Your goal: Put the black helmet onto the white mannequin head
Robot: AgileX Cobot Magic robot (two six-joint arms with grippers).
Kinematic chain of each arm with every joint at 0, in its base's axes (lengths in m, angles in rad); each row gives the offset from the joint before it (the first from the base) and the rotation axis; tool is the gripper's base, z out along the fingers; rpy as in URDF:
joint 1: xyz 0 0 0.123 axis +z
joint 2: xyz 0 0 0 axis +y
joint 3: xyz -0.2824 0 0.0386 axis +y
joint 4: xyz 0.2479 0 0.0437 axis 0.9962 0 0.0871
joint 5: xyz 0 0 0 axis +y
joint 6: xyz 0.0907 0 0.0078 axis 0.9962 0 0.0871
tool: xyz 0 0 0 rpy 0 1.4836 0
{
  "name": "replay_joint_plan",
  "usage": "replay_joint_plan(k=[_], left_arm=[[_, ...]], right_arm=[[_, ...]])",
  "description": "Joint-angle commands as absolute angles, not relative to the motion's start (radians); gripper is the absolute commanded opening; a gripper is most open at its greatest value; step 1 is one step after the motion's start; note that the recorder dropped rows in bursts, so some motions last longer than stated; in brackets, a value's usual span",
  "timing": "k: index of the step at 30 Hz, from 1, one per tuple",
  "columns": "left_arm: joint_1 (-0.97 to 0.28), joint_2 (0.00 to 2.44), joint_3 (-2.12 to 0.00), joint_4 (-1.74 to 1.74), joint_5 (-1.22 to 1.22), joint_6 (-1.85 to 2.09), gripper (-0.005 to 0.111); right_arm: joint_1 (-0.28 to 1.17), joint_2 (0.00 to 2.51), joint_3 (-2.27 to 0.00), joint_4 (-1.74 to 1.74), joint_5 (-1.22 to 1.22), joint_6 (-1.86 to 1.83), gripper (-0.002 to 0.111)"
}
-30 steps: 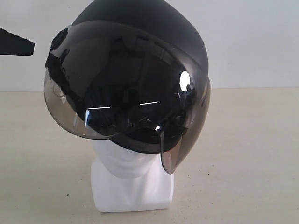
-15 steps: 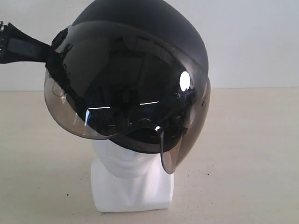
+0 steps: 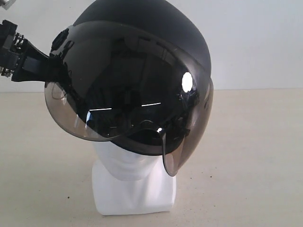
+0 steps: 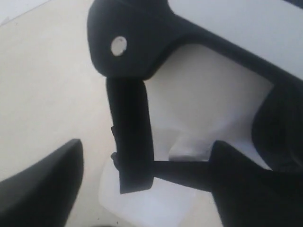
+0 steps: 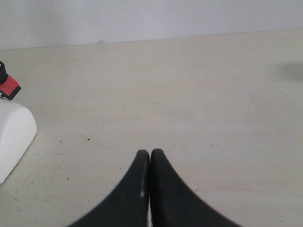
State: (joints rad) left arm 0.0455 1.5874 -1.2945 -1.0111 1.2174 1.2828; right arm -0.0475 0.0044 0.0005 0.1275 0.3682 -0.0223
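The black helmet (image 3: 142, 28) sits on the white mannequin head (image 3: 128, 165), its smoky visor (image 3: 123, 99) covering the face; only chin, neck and squarish base show. My left gripper (image 3: 45, 66) reaches in from the left and meets the helmet's side by the visor hinge. In the left wrist view the left gripper (image 4: 144, 158) is open, its fingers wide apart. A black strap (image 4: 132, 137) hangs from the helmet rim (image 4: 128, 42) between them, with the white mannequin head (image 4: 203, 109) behind. My right gripper (image 5: 150, 153) is shut and empty, low over the table.
The beige table (image 3: 255, 156) spreads around the mannequin, with a pale wall (image 3: 260, 38) behind. In the right wrist view a white rounded block (image 5: 12, 135) and a small red and black part (image 5: 7, 85) lie at the frame's edge.
My left arm has come in from the left edge until it reaches the helmet's side. The helmet and the mannequin head have not moved.
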Motion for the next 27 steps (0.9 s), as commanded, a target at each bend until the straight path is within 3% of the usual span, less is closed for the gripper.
replay_joint_plan(k=[1,15,27], left_arm=[[0.027,1.607,-1.3,-1.012,1.221,1.288,0.052],[0.026,1.697,-1.287,-1.015,1.221,1.288,0.048],[0.026,1.754,-1.277,-1.078,1.221,1.333,0.015]], right_arm=[[-0.049,0.0,0.0,0.121,0.356,-0.022,0.0],[-0.049,0.0,0.0,0.121,0.356,-0.024,0.0],[-0.049,0.0,0.0,0.121,0.356,-0.024,0.0]])
